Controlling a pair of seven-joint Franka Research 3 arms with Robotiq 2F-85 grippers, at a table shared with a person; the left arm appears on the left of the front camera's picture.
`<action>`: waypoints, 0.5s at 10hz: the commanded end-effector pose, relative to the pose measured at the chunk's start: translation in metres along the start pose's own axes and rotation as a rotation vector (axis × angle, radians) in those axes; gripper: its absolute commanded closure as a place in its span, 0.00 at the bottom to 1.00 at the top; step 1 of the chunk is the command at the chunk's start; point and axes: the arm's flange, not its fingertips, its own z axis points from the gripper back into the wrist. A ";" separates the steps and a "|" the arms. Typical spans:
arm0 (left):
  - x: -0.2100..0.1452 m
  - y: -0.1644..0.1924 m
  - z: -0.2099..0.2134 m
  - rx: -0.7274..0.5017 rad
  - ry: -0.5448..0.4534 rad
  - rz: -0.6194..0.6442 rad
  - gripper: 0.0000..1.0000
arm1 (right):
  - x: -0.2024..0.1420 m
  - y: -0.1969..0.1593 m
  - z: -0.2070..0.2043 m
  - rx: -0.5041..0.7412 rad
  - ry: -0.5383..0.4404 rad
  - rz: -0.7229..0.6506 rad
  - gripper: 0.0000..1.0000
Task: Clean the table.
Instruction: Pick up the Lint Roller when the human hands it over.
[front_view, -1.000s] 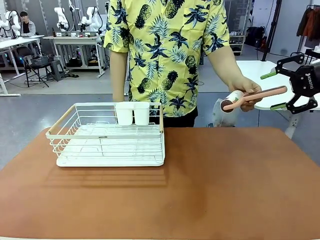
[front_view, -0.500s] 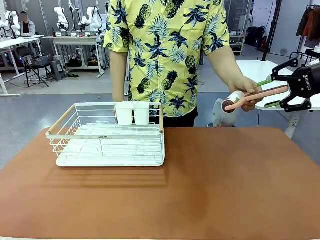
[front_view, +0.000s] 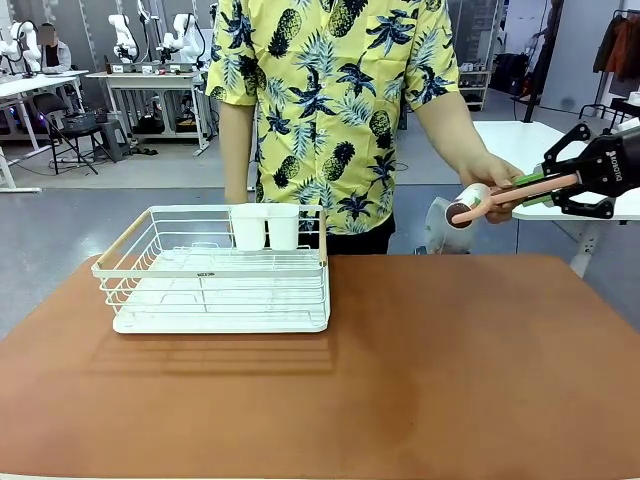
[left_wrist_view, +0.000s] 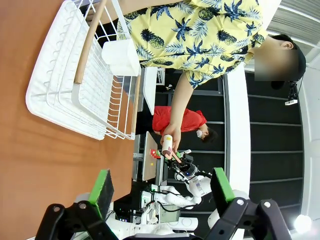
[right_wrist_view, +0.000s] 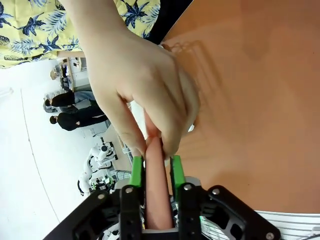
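We are clamping our right gripper (right_wrist_view: 153, 167) shut on the pink handle (right_wrist_view: 154, 200) of a lint roller (front_view: 462, 208). We are taking it from the person's hand (front_view: 497, 178), which is pinching the same handle just ahead of our pads, probably to steady it through the handover. This is happening well right of the rack (front_view: 215, 270), past the far edge of the table (front_view: 450, 370). The table is lying under the rack and spreading wide to its right. Our left gripper (left_wrist_view: 162, 186) is hanging open and empty over the table, near the rack.
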 end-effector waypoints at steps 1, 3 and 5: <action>-0.002 -0.001 0.004 -0.005 0.013 -0.022 0.00 | -0.002 -0.003 -0.007 0.026 -0.020 0.015 0.85; -0.002 -0.001 0.004 -0.005 0.013 -0.022 0.00 | 0.006 -0.006 -0.007 0.001 -0.038 0.010 1.00; -0.002 -0.001 0.004 -0.005 0.013 -0.022 0.00 | 0.001 0.000 0.000 -0.001 -0.003 0.001 1.00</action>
